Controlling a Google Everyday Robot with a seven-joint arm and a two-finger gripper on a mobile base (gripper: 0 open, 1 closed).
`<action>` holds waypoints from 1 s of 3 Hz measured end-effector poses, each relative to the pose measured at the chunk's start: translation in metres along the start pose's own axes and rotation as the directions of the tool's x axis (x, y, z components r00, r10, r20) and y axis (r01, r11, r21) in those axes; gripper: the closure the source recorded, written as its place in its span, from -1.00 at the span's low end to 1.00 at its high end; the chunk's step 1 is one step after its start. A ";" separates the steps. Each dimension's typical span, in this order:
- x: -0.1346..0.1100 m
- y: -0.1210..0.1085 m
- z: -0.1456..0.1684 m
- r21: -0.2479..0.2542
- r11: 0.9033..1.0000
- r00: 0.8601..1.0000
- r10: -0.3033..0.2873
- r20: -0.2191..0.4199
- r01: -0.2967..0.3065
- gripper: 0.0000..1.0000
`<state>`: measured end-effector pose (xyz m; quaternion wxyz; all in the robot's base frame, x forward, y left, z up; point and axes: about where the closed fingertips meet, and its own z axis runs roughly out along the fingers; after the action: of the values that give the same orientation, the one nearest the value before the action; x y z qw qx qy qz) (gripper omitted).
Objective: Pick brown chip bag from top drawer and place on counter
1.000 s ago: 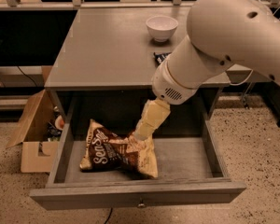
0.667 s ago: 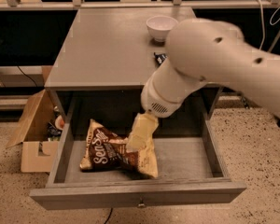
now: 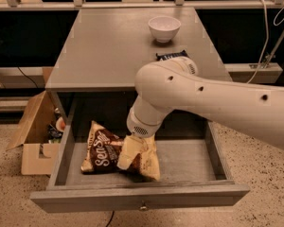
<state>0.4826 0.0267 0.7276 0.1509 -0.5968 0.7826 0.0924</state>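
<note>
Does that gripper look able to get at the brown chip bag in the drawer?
Probably yes: the top drawer stands open, nothing covers the brown chip bag, and the gripper is coming down above the bag's middle.

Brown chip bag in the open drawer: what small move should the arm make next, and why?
Probably go down and take hold of the brown chip bag: the gripper is still above the bag's middle, and the bag lies on the drawer floor.

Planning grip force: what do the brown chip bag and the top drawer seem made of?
Brown chip bag: probably thin plastic film; it crinkles. Top drawer: likely wood, matte grey. The gripper is still above the bag inside the drawer.
</note>
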 end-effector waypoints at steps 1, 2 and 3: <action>0.003 -0.016 0.047 -0.009 1.000 0.998 0.013 -0.055 -0.013 -1.00; 0.006 -0.024 0.072 -0.018 1.000 0.995 0.014 -0.094 -0.016 -1.00; 0.020 -0.029 0.091 -0.024 0.999 0.989 0.026 -0.142 -0.030 -0.62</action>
<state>0.5171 0.0306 0.6361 0.0858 -0.5927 0.7985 0.0618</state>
